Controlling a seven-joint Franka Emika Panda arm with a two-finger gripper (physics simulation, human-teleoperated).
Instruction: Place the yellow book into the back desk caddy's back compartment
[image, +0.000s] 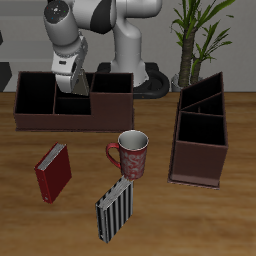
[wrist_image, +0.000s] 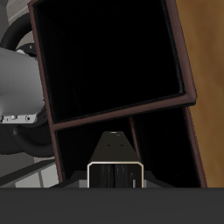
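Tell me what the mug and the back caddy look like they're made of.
The mug looks like glazed ceramic: glossy, red floral pattern, pale inside. The back caddy looks like matte dark brown wood or board, with thin flat walls and dividers; as a render, it could equally be plastic.

The wooden table (image: 150, 220) carries five things. The back desk caddy (image: 40, 118) lies right under the gripper (image: 72, 84), and its cells are dark inside. Well apart from the gripper stands the narrower caddy (image: 198, 150) (the one with sloping sides). Toward the front edge, far from the gripper, are the red book (image: 54, 172), the patterned mug (image: 132, 154) and the striped book (image: 114, 210).
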